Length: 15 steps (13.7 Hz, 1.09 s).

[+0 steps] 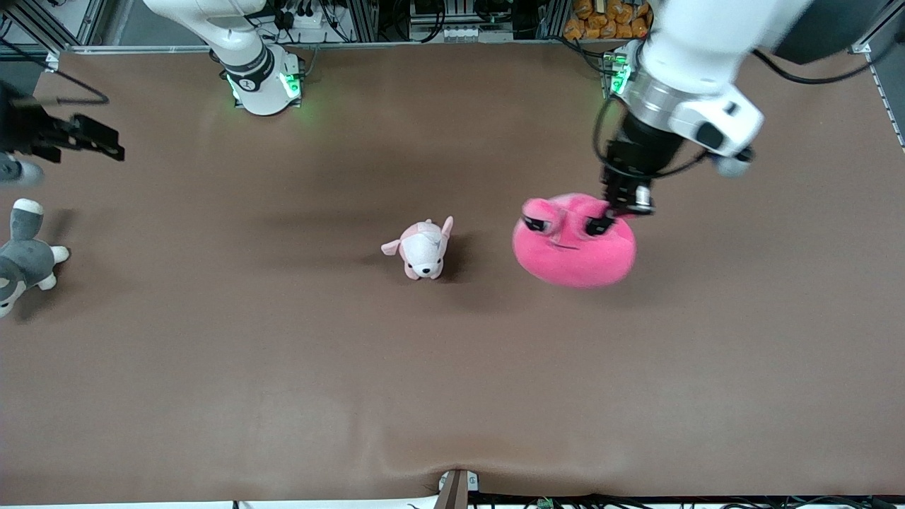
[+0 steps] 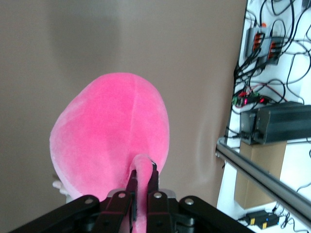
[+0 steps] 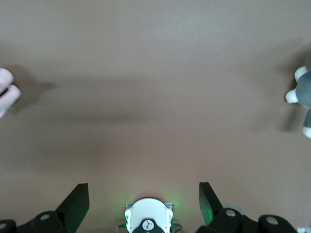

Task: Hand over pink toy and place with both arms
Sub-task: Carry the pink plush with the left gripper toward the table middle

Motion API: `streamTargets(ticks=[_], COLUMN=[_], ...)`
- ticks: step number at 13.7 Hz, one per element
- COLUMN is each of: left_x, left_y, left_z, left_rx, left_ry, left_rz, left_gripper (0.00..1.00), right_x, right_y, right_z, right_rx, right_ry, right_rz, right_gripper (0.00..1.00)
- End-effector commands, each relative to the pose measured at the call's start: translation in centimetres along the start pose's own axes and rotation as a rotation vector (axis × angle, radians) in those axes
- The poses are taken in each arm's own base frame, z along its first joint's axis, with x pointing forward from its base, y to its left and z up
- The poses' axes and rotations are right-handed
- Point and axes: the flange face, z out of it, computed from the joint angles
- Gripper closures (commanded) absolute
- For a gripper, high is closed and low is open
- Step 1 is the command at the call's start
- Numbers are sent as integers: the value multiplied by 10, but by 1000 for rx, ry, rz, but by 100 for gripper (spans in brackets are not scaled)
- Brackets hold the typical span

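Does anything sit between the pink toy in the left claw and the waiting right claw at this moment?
The left claw is shut on the pink toy, held up over the table. The small pink-and-white plush dog stands on the table between it and the open, waiting right claw, low enough that a raised carry should probably clear it.

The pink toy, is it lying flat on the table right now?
No, the left gripper is shut on the pink toy and holds it up above the table.
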Motion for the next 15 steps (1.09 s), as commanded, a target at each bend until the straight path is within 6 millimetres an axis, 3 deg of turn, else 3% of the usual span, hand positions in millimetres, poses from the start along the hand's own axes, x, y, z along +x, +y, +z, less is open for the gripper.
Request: streamTargets(ticks=[1, 5, 9, 12, 15], left_x=[-40, -95, -143, -163, -163], left_y=[7, -2, -18, -32, -27], left_z=[0, 16, 32, 42, 55], left_rx=[-3, -47, -145, -161, -162], left_ry=[-32, -64, -118, -124, -124], left_rz=[-46, -124, -170, -162, -178], left_gripper=[100, 100, 100, 100, 100], right_x=[29, 28, 30, 39, 51], right_y=[12, -13, -47, -93, -148], right_z=[37, 24, 20, 14, 13], right_rx=[-30, 27, 266, 397, 449], right_ry=[-135, -108, -170, -229, -253], right_rz=[13, 61, 394, 644, 877], right_gripper=[0, 0, 0, 0, 0])
